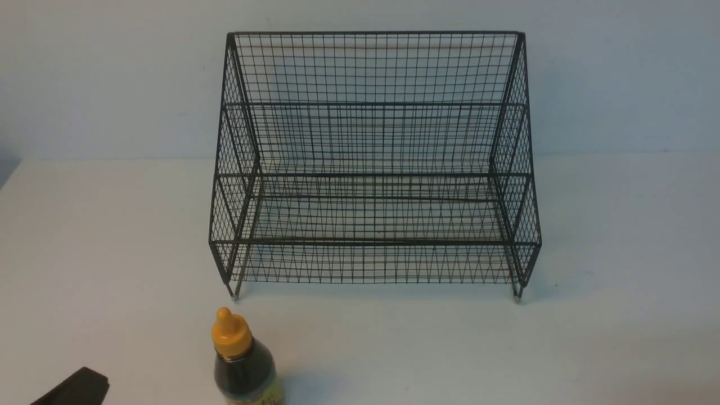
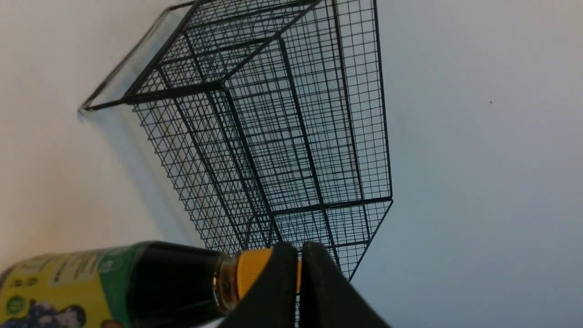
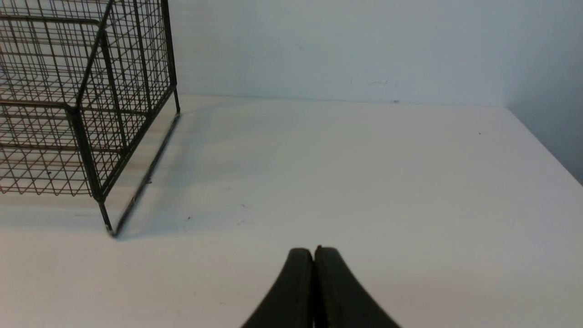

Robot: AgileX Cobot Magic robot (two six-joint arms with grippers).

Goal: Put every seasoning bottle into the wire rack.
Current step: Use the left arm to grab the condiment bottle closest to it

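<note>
Orange-capped seasoning bottle (image 1: pixel 243 360), base cut off, before wire rack (image 1: pixel 371 242); left gripper (image 2: pixel 299 249) and right gripper (image 3: pixel 314 252) jaws together

The left gripper (image 2: pixel 299 249) sits at the bottom centre of its wrist view, fingers drawn almost together. The right gripper (image 3: pixel 313 251) sits likewise, fingers pressed flush.

On the table (image 1: pixel 619 337), toward 12 o'clock and close before the wall (image 1: pixel 112 84), the wire rack (image 1: pixel 374 163) on its feet. At 7 o'clock from the rack's middle, upright on the table, the seasoning bottle (image 1: pixel 243 363), near the left front foot (image 1: pixel 234 293), not touching.
</note>
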